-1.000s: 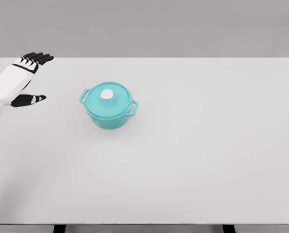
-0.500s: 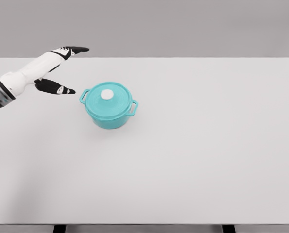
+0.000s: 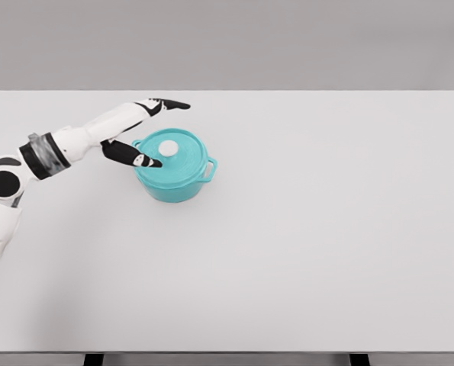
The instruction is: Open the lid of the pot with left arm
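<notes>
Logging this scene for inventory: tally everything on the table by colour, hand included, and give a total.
Teal: 2, the pot and its lid.
White: 2, the lid's knob and the table.
Black and white: 1, the left hand, open, next to the lid.
Total: 5.

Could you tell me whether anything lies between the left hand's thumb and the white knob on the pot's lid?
Nothing but teal lid: in the head view the left hand is open, its thumb over the lid's left edge, short of the white knob.
</notes>
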Available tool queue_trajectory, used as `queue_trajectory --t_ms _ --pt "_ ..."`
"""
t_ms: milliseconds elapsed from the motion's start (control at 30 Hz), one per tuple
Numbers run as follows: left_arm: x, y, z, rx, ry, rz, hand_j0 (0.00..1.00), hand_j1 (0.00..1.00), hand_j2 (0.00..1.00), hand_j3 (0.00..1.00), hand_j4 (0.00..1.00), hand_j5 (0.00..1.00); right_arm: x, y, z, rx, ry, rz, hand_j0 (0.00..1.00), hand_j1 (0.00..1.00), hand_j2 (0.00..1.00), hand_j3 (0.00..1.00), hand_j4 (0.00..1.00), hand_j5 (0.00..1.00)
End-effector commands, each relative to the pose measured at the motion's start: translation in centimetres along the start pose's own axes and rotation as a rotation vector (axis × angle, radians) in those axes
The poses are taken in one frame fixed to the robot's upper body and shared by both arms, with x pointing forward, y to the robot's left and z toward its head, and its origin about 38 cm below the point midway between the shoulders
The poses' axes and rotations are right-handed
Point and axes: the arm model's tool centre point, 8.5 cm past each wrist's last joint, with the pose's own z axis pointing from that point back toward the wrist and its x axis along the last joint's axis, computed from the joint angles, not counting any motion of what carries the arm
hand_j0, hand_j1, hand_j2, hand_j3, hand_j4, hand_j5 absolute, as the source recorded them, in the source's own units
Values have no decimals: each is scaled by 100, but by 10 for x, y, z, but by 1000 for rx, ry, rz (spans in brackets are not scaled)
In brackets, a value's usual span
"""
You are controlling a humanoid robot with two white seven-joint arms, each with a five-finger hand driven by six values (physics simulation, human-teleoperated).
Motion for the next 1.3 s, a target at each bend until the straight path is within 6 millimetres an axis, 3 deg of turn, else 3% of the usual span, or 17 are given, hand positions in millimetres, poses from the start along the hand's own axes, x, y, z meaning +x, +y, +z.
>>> queue_trajectory --t_ms 0,233,300,467,667,967,1267 --pt "1 -2 -2 4 -9 18 93 93 93 93 93 93 0 0 0 0 0 0 100 100 100 100 100 100" --pt "-4 -1 -2 33 24 107 91 91 91 91 91 91 0 0 0 0 0 0 100 100 100 100 100 100" --pt "-4 -6 -5 29 22 182 85 85 85 85 85 85 0 0 0 0 0 0 100 100 100 100 100 100" --pt "-7 -14 -6 12 45 209 84 84 84 84 84 84 0 0 0 0 0 0 100 100 100 100 100 100" --pt "-10 -18 -4 8 58 218 69 69 69 69 69 69 0 0 0 0 0 0 100 100 100 100 100 100" --pt "-23 -24 2 4 100 243 69 69 69 69 69 69 0 0 0 0 0 0 100 100 100 100 100 100" --pt "-23 -28 1 3 98 250 69 69 69 69 69 69 0 0 0 0 0 0 100 100 100 100 100 100"
